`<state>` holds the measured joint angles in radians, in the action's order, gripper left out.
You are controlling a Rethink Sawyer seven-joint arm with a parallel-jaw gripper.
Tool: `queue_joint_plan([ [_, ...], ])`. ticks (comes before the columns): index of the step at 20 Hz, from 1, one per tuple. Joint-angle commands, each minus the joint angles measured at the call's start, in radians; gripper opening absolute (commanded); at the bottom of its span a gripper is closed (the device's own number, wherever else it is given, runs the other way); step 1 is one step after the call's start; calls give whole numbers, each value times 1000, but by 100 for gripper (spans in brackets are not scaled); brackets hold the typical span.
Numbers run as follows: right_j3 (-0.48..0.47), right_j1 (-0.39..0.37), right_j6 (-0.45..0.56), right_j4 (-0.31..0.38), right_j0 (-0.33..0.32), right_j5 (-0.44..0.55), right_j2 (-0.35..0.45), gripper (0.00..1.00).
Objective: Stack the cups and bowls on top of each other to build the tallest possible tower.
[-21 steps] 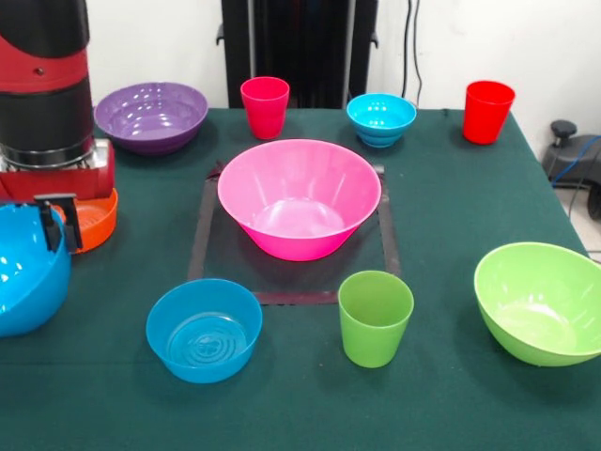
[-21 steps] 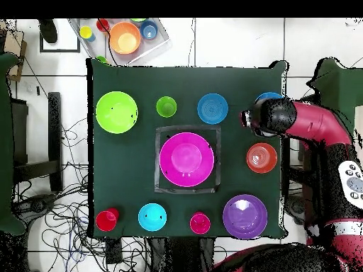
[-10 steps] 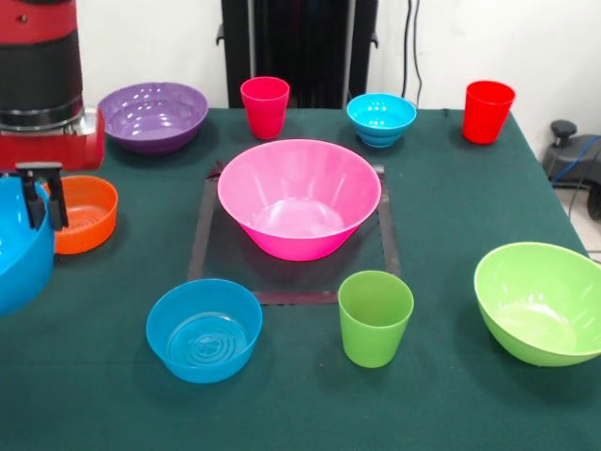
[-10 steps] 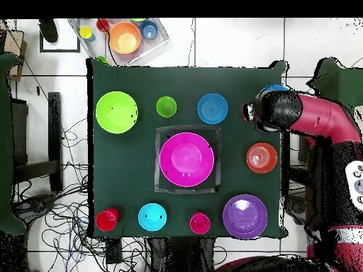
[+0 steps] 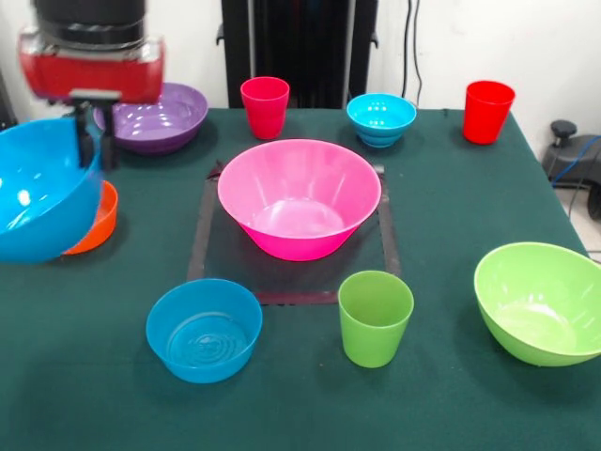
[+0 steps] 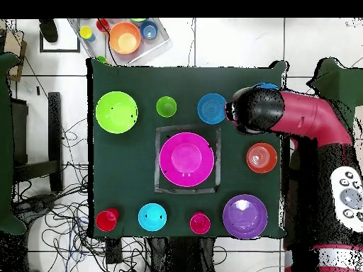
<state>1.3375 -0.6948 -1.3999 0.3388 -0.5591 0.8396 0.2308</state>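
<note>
My gripper [image 5: 97, 148] is shut on the rim of a large blue bowl [image 5: 38, 193], which hangs tilted above the table's left side, in front of the orange bowl [image 5: 97, 221]. The big pink bowl [image 5: 299, 197] sits in the taped square at the centre. A purple bowl [image 5: 164, 113], a pink-red cup [image 5: 265, 105], a small ribbed blue bowl [image 5: 380, 117] and a red cup [image 5: 488, 111] line the far edge. Near the front stand a blue bowl [image 5: 204, 329], a light green cup [image 5: 375, 318] and a lime green bowl [image 5: 540, 301]. From overhead the arm [image 6: 259, 110] hides the gripper.
A clear tray [image 6: 124, 37] with small coloured dishes lies on the floor beyond the table in the overhead view. Cables trail round the table's edges. The dark taped square [image 5: 202, 235] frames the pink bowl.
The arm has lifted the large blue bowl higher and moved it slightly inward, still at the table's left side by the orange bowl. The other objects have stayed put.
</note>
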Motion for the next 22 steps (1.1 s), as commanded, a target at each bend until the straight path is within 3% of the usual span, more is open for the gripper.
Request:
queue_joint_plan([
  [1,222,-91,-335,-53,114,5,-104,0],
  [11,338,-101,-560,-93,247,-121,-182,0],
  [22,387,44,-813,-77,356,-394,-261,0],
])
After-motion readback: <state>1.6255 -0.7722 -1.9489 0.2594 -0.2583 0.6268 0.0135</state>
